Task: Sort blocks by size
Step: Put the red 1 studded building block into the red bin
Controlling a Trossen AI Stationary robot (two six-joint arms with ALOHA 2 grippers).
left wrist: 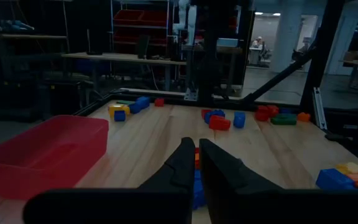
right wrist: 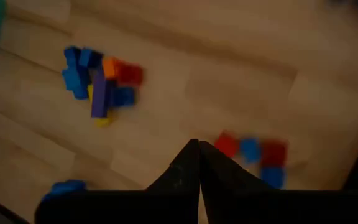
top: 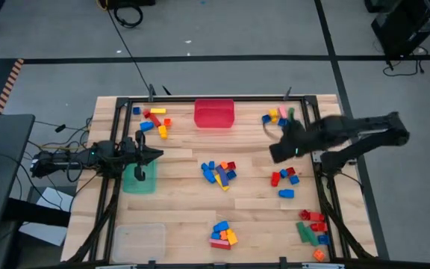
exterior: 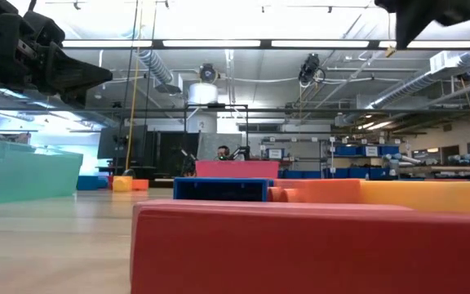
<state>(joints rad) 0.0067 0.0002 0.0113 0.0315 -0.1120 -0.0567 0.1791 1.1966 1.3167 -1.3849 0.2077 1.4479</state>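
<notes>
You have small plastic toy blocks in red, blue, yellow, orange, green and pink lying in loose clusters across the pale wooden slatted surface (top: 178,198). A mixed central cluster (top: 219,172) of mostly blue pieces with red, orange and yellow lies between the two grippers. A red-and-blue cluster (top: 284,179) sits just ahead of and below the right gripper's (top: 276,154) jaws, which are together and hold nothing; in the right wrist view that cluster (right wrist: 252,152) shows just past the closed tips, with the central cluster (right wrist: 99,82) farther off. Behind those jaws, by the far edge, lies a yellow, pink, blue and green cluster (top: 277,116).

The left gripper (top: 157,155) has its jaws nearly together, with only a thin slit between them, and also holds nothing. It hangs over the translucent green rectangular bin (top: 139,179), tips pointing toward the central cluster. The red rectangular plastic bin (top: 214,113) stands at the far edge, well to one side of those jaws, and bare wood lies between the left jaws and the central cluster. More clusters lie at the far left corner (top: 155,121), the near edge (top: 222,234) and the near right corner (top: 312,226). A clear rectangular bin (top: 138,240) occupies the near left corner.
</notes>
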